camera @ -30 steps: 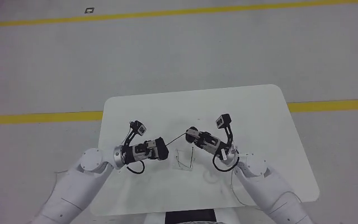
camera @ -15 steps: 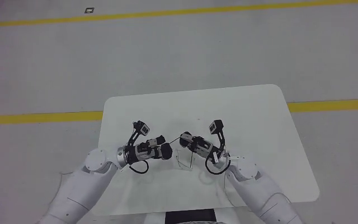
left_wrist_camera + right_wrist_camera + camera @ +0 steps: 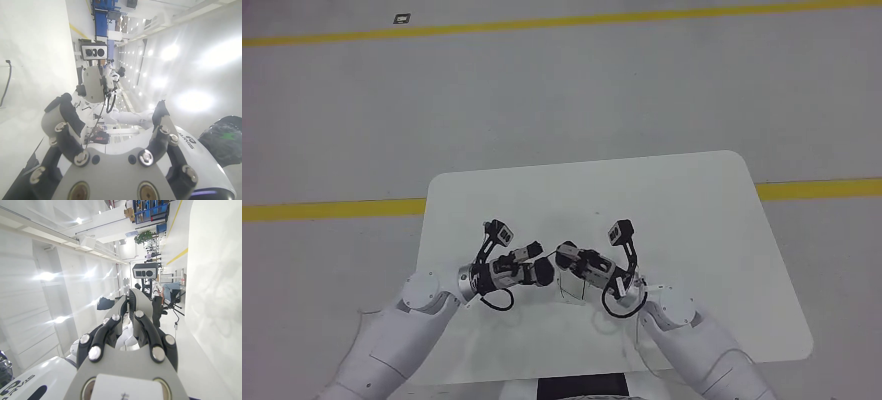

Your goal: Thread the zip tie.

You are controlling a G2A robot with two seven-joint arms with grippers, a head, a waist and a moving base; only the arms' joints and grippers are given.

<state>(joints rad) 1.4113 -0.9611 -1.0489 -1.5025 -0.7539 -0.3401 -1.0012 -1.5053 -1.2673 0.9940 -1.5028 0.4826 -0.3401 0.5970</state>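
Note:
Over the middle of the white table (image 3: 692,200) the two grippers nearly touch. My right gripper (image 3: 567,257) (image 3: 128,294) is shut, its fingers pressed close together. In the left wrist view it (image 3: 92,85) faces me, and a thin black zip tie (image 3: 95,123) trails from it down between my own fingers. My left gripper (image 3: 542,270) (image 3: 111,101) is open, with its dark-padded fingers (image 3: 64,113) spread wide on either side of that strand and not touching it.
A small clear stand (image 3: 573,285) sits on the table just in front of the grippers. Another black zip tie (image 3: 7,81) hangs in it. Bare table stretches to the back and right.
Both arms have moved inward, the left gripper to the right and the right gripper to the left. The wide gap between them has closed to almost nothing.

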